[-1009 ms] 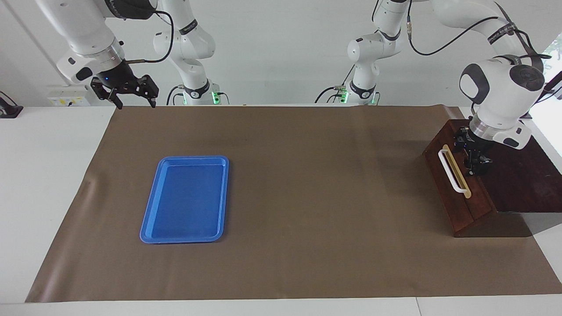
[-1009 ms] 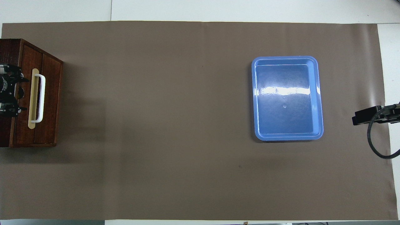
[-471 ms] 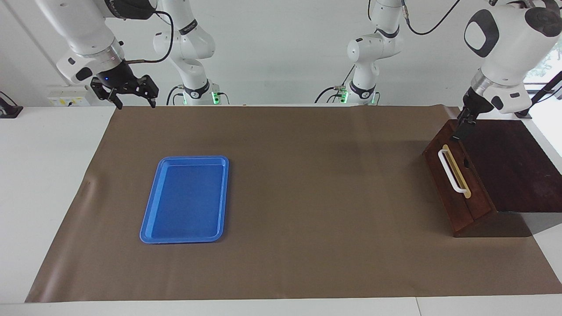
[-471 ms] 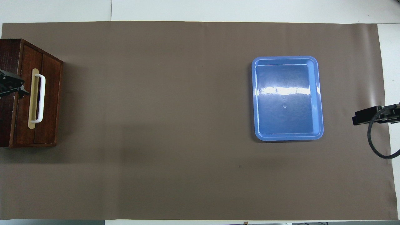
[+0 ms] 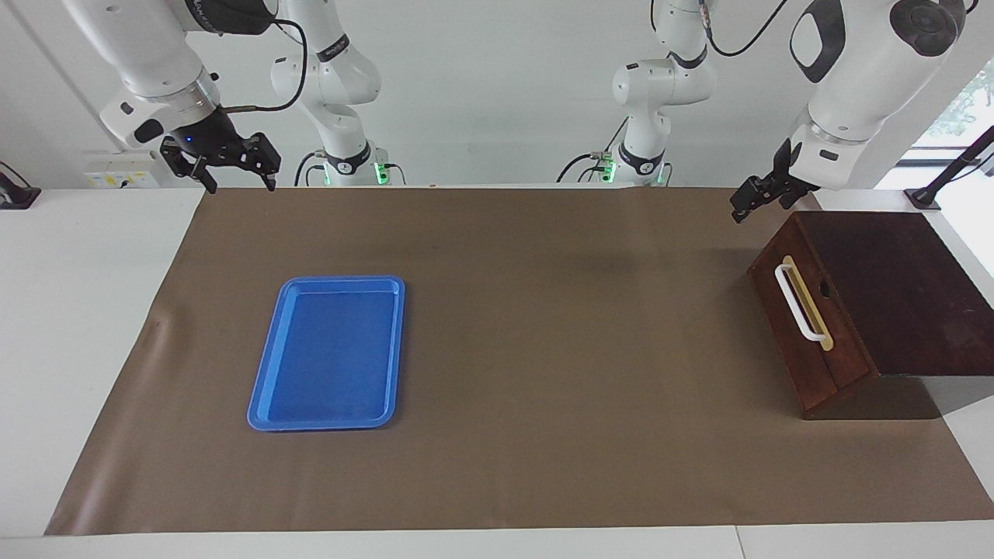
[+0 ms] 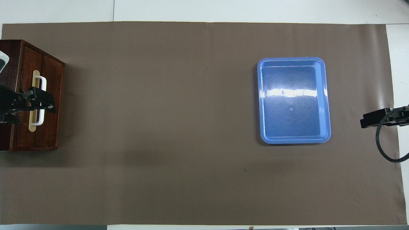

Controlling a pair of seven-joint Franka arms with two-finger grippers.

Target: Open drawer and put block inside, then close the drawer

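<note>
The drawer (image 5: 808, 310) sits closed at the left arm's end of the surface (image 5: 543, 349). Its white handle (image 5: 798, 304) runs lengthwise along the drawer front. The block is not visible. The left gripper (image 5: 757, 198) hangs raised just above the drawer's front corner nearest the robots; its fingers are open. The right gripper (image 5: 233, 167) waits open, well apart. The left arm is nearer.

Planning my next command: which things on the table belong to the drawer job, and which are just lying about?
Belongs to the job:
- drawer, shut, at the left arm's end of the table
- left gripper, raised near the drawer's top
- No block shows in either view.

Just lying about:
- blue tray, empty
- right gripper, open, waiting at the right arm's end
</note>
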